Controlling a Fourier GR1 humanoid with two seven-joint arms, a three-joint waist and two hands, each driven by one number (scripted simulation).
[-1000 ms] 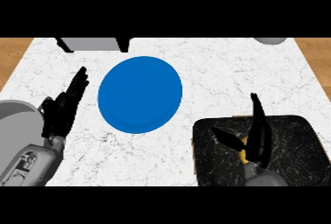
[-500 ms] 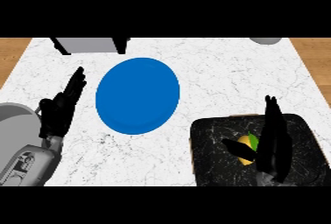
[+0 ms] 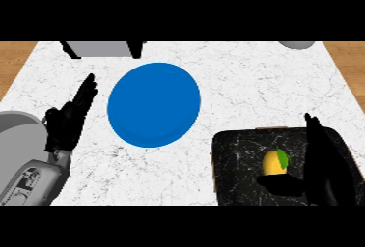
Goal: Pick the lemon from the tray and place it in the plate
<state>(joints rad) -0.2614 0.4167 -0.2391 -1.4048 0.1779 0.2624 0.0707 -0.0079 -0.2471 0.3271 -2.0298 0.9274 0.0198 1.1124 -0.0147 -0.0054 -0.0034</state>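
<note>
On tray [image 3: 236, 185], lemon [image 3: 273, 162] now uncovered; right hand [image 3: 324, 166] shifted right, open; left hand [image 3: 68, 123] open.

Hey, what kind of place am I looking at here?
Most likely a kitchen counter: a white marble top, a blue plate set on it, and a lemon lying in a dark tray.

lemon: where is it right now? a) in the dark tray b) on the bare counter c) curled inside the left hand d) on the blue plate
A: the lemon lies in the dark tray, just left of the right hand, well apart from the blue plate.
</note>
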